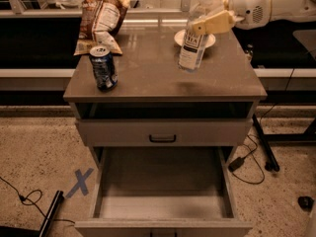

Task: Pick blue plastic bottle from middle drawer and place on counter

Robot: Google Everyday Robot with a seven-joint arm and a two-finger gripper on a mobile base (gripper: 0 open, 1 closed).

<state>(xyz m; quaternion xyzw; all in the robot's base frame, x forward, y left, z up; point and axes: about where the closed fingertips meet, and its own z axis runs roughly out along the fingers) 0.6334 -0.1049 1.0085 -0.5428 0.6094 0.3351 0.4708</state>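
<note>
- Camera view: the end effector [210, 21], above the counter's [148, 75] back right, grips the blue plastic bottle [192, 42] near its cap.
- The bottle hangs tilted over the counter's right half.
- Below the counter, the middle drawer [160, 184] stands pulled out.

Robot lab: hand [207, 22] over counter [148, 73], floor cables [15, 190].
</note>
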